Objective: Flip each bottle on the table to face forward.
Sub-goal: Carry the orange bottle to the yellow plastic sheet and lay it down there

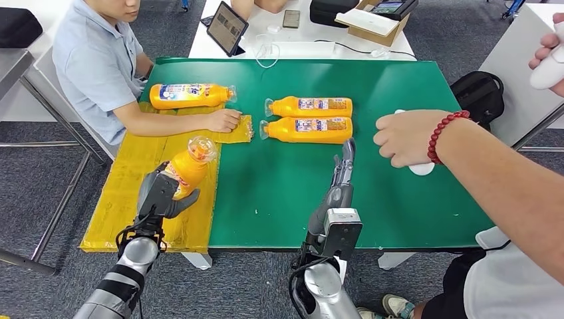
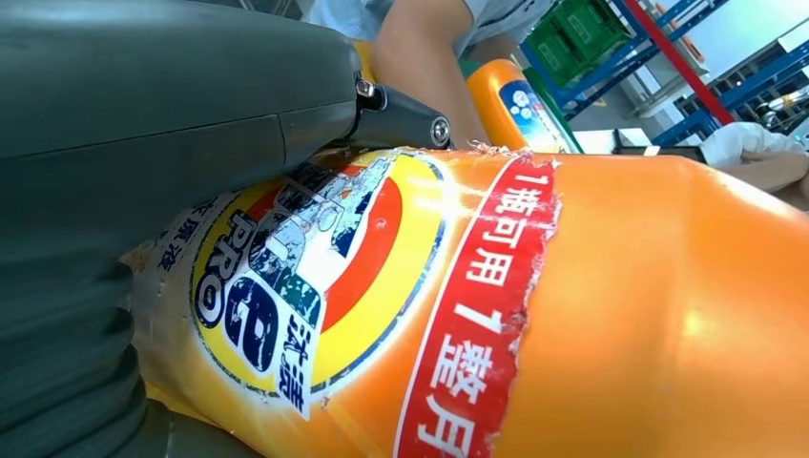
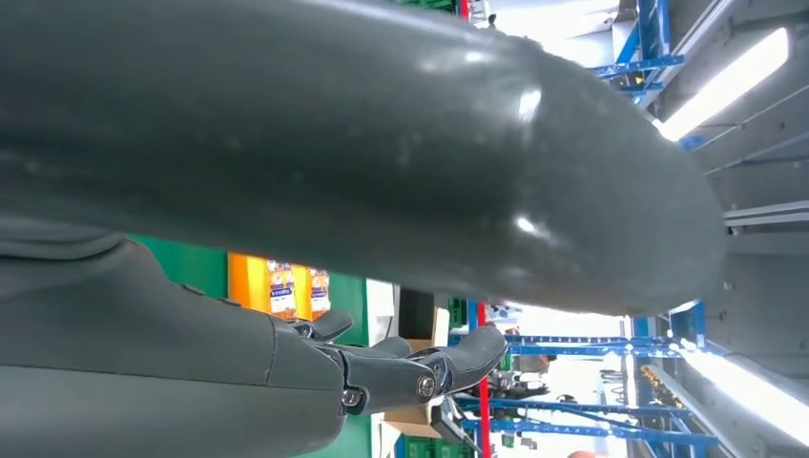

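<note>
The orange bottle (image 2: pixel 591 315) in the left hand (image 1: pixel 161 194) has a round yellow and red label with "PRO" in dark blue letters, and a red band beside it with white Chinese words and the number "1"; the other bottles' labels are too small to read.

Bare green mat (image 1: pixel 279 193) lies open between the right hand (image 1: pixel 344 166) and the yellow sheet (image 1: pixel 143 199), leaving free passage there. Just ahead of that hand, two bottles (image 1: pixel 309 118) lie side by side across the way, and a person's forearm (image 1: pixel 465 156) reaches in beside it from the right. Another person's arm (image 1: pixel 179 121) rests across the far end of the yellow sheet, with a third bottle (image 1: pixel 189 95) behind it.
</note>
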### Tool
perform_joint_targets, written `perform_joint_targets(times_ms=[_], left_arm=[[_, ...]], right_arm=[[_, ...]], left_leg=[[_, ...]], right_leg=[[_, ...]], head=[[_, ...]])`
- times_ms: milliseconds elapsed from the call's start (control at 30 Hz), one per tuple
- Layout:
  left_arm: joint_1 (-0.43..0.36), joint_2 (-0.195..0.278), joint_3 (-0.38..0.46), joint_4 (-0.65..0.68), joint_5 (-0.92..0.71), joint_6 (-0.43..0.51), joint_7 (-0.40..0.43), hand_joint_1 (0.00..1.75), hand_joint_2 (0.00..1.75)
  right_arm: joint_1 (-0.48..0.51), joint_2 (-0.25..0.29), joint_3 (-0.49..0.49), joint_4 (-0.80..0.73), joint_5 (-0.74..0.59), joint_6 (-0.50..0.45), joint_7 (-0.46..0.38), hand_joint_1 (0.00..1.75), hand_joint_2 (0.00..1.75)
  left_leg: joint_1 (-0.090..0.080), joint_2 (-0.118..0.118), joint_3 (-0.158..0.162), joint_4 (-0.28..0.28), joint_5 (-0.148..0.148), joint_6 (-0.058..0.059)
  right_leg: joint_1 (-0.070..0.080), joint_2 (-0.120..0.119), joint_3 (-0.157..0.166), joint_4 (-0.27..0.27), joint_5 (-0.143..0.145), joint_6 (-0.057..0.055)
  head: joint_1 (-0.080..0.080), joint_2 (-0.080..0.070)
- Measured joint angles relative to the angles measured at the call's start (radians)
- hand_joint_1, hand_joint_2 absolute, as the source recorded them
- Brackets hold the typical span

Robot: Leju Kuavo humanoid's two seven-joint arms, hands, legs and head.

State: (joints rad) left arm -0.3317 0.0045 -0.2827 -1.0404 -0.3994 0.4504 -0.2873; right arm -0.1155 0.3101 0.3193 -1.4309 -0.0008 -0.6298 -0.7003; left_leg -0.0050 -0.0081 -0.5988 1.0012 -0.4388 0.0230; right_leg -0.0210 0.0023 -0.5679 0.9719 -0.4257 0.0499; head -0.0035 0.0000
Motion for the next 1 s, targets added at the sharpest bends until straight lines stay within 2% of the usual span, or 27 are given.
perform_joint_targets(times_ms=[167, 400, 433, 533, 633, 700, 733, 767, 833, 867, 900, 1000], left_arm=[[-0.014, -0.002, -0.001, 0.027, -0.037, 0.010, 0.008, 1.75, 1.75], [-0.133, -0.012, -0.051, 0.271, -0.372, 0.065, 0.091, 1.75, 1.75], [-0.153, -0.016, -0.062, 0.313, -0.410, 0.061, 0.109, 1.38, 1.75], [-0.200, -0.027, -0.080, 0.405, -0.444, 0.018, 0.148, 0.11, 1.75], [-0.242, -0.035, -0.090, 0.471, -0.470, -0.081, 0.181, 0.18, 1.75], [-0.260, -0.037, -0.109, 0.507, -0.523, -0.147, 0.217, 0.77, 1.75], [-0.265, -0.037, -0.120, 0.521, -0.550, -0.164, 0.232, 0.90, 1.75], [-0.268, -0.037, -0.130, 0.531, -0.572, -0.170, 0.243, 0.89, 1.75], [-0.272, -0.040, -0.147, 0.547, -0.603, -0.167, 0.254, 0.22, 1.75], [-0.275, -0.042, -0.154, 0.553, -0.612, -0.166, 0.255, 0.05, 1.75], [-0.277, -0.045, -0.160, 0.559, -0.617, -0.167, 0.256, 0.00, 1.75], [-0.287, -0.054, -0.167, 0.576, -0.619, -0.184, 0.271, 0.00, 1.75]], right_arm=[[0.000, 0.000, 0.000, 0.000, 0.003, 0.000, 0.000, 0.00, 0.00], [-0.006, -0.009, 0.044, 0.004, 0.020, -0.021, 0.000, 0.00, 0.00], [-0.010, -0.013, 0.061, 0.008, 0.020, -0.027, 0.000, 0.00, 0.00], [-0.017, -0.022, 0.103, 0.023, 0.019, -0.036, 0.000, 0.00, 0.00], [-0.017, -0.026, 0.117, 0.043, 0.021, -0.029, 0.000, 0.00, 0.00], [-0.015, -0.028, 0.117, 0.054, 0.021, -0.027, 0.000, 0.00, 0.00], [-0.014, -0.029, 0.117, 0.059, 0.021, -0.027, 0.000, 0.00, 0.00], [-0.012, -0.030, 0.118, 0.064, 0.021, -0.027, 0.000, 0.00, 0.00], [-0.010, -0.033, 0.119, 0.072, 0.020, -0.027, 0.000, 0.00, 0.00], [-0.009, -0.034, 0.120, 0.076, 0.020, -0.027, 0.000, 0.00, 0.00], [-0.009, -0.034, 0.120, 0.079, 0.019, -0.028, 0.000, 0.00, 0.00], [-0.009, -0.034, 0.121, 0.087, 0.019, -0.029, 0.000, 0.00, 0.00]], left_leg=[[0.000, 0.000, 0.000, 0.000, 0.000, 0.000], [0.000, 0.000, 0.004, 0.000, 0.000, 0.000], [0.000, 0.001, 0.005, 0.000, 0.000, 0.000], [0.000, 0.002, 0.009, -0.001, -0.001, 0.000], [0.000, 0.002, 0.013, -0.001, -0.001, -0.001], [0.000, 0.003, 0.014, -0.001, -0.001, -0.001], [0.000, 0.004, 0.015, -0.001, -0.001, -0.001], [0.000, 0.005, 0.016, -0.001, -0.001, -0.001], [0.000, 0.005, 0.016, -0.001, -0.001, -0.001], [0.000, 0.004, 0.016, -0.001, -0.001, -0.001], [0.000, 0.004, 0.017, -0.001, -0.001, -0.001], [0.000, 0.003, 0.018, -0.001, -0.001, -0.001]], right_leg=[[0.000, 0.000, 0.000, 0.000, 0.000, 0.000], [0.000, 0.001, 0.004, 0.000, 0.000, 0.000], [0.000, 0.001, 0.005, 0.000, 0.000, 0.000], [0.000, 0.002, 0.008, 0.000, 0.000, 0.000], [0.000, 0.002, 0.011, 0.000, 0.000, -0.001], [0.000, 0.004, 0.013, 0.001, 0.000, -0.001], [0.000, 0.005, 0.013, 0.001, 0.000, -0.001], [0.000, 0.006, 0.013, 0.001, 0.000, -0.001], [0.000, 0.006, 0.014, 0.001, 0.000, -0.001], [0.000, 0.006, 0.014, 0.001, 0.000, -0.001], [0.000, 0.005, 0.015, 0.001, 0.000, -0.001], [0.000, 0.004, 0.016, 0.001, -0.001, -0.001]], head=[[0.000, 0.000], [0.000, 0.000], [0.000, 0.000], [0.000, 0.000], [0.000, 0.000], [0.000, 0.000], [0.000, 0.000], [0.000, 0.000], [0.000, 0.000], [0.000, 0.000], [0.000, 0.000], [0.000, 0.000]])
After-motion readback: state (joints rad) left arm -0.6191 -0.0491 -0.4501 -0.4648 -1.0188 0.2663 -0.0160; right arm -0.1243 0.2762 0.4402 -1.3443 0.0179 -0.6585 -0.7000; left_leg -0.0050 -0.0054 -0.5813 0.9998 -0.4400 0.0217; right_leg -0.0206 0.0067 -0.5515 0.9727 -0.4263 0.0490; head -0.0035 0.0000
